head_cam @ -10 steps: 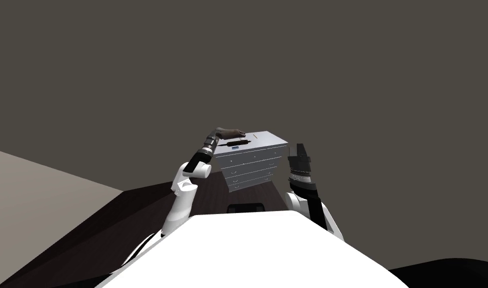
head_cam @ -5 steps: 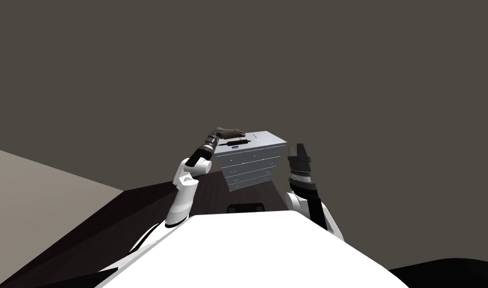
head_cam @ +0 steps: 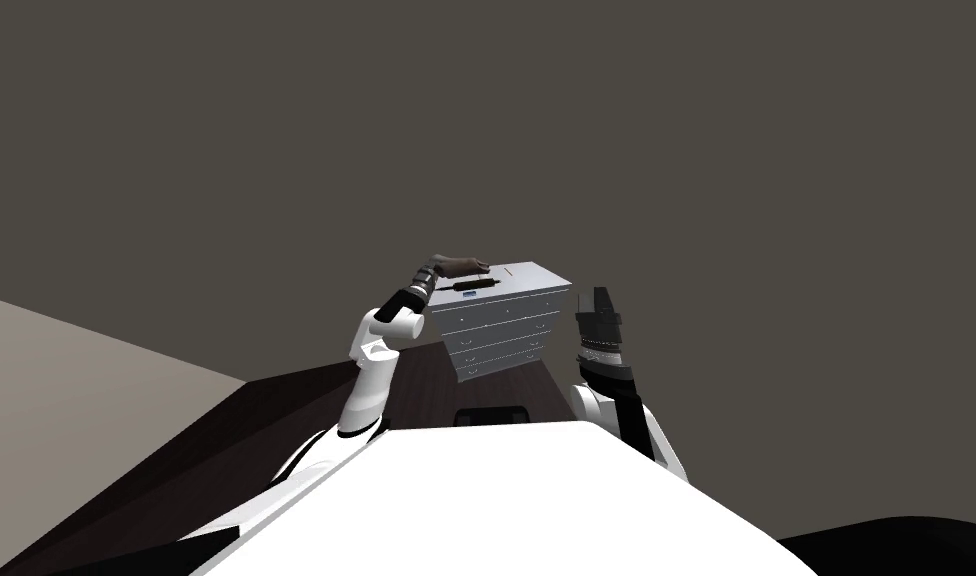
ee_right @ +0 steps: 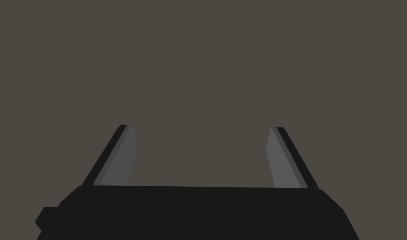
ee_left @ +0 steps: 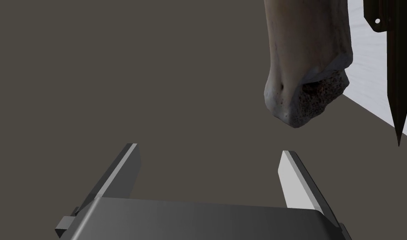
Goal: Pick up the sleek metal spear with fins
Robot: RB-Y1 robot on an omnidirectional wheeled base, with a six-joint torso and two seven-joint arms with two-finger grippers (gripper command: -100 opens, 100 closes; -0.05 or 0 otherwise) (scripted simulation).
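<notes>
No readable text, labels or numbers on anything visible

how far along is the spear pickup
Approach looks done: the left gripper hovers off the edge of the dresser. In hand: nothing, jaws open, aimed nearer the bone than the spear beside it. Left: line up on the spear, close, lift. The right gripper is open, empty.

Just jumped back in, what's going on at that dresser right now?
The left gripper, jaws open and empty, is up at the top of the chest of drawers. A bone lies just ahead of it, and the dark pointed spear lies beside the bone, not yet grasped. The right gripper is open and holds nothing.
</notes>
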